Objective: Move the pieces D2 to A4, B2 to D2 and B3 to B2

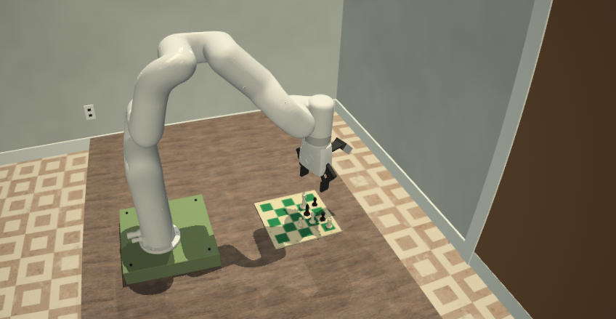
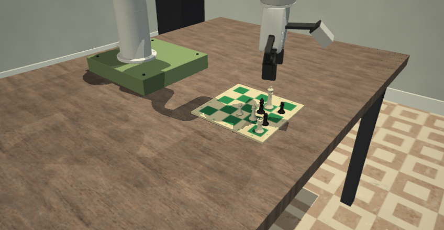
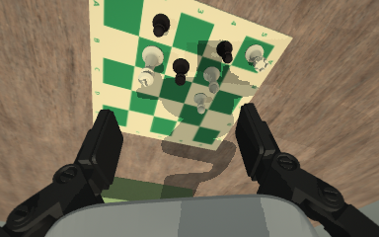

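Note:
A small green-and-cream chessboard [image 1: 260, 206] [image 2: 226, 94] [image 3: 97, 54] lies on the wooden table. On it stand a tall white king [image 1: 304, 199] [image 2: 269, 98] [image 3: 149, 64], a black pawn [image 2: 281, 107] [image 3: 161, 24] beside it, a black bishop [image 2: 261, 106] [image 3: 180, 69], a white bishop [image 2: 253, 112] [image 3: 211, 78], a white pawn [image 2: 239, 109] [image 3: 202, 101], a second black pawn [image 2: 265, 119] [image 3: 224, 49] and a white rook [image 2: 259, 125] [image 3: 256, 54] near a corner. All stand upright. My gripper [image 1: 315, 182] [image 2: 269, 73] [image 3: 179, 120] is open and empty, hanging well above the board's edge near the king.
The arm's green base block [image 1: 194, 220] [image 2: 174, 62] sits on the table left of the board. The table's edge [image 2: 389, 72] runs close behind and right of the board. Walls stand beyond it.

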